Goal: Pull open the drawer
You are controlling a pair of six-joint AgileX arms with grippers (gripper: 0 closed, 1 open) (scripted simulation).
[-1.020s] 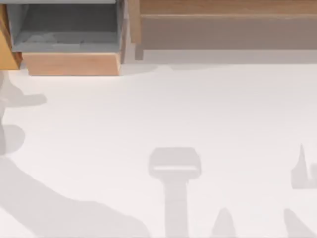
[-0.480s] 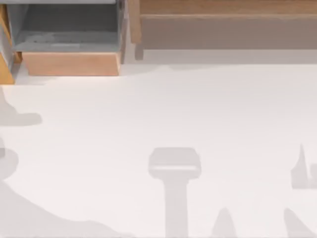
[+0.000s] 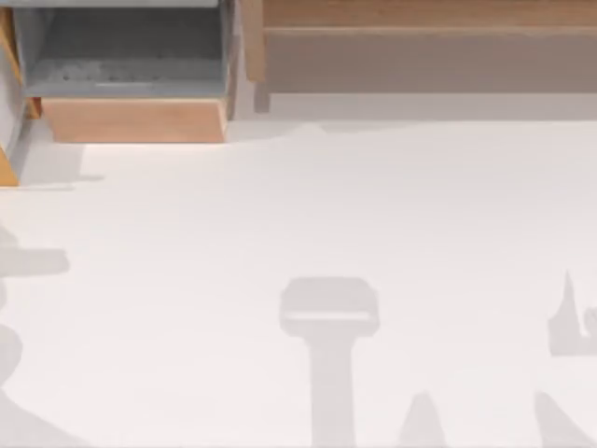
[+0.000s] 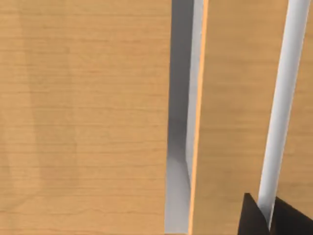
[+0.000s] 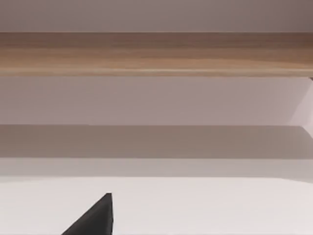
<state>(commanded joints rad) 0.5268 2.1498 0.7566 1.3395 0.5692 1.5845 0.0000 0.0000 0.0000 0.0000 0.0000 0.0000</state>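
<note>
left hand: apparently gripping handle | drawer at 10 o'clock, partly out | pull straight, steady | right hand: can't tell

Dark fingertip over white table; wooden shelf beyond.

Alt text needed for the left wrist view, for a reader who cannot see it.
The left gripper's dark fingertips close around a pale grey bar handle on the orange-brown wood drawer front. Beside that front, a narrow gap shows the drawer's grey inner lining, with a broad wood panel on the gap's other side.
</note>
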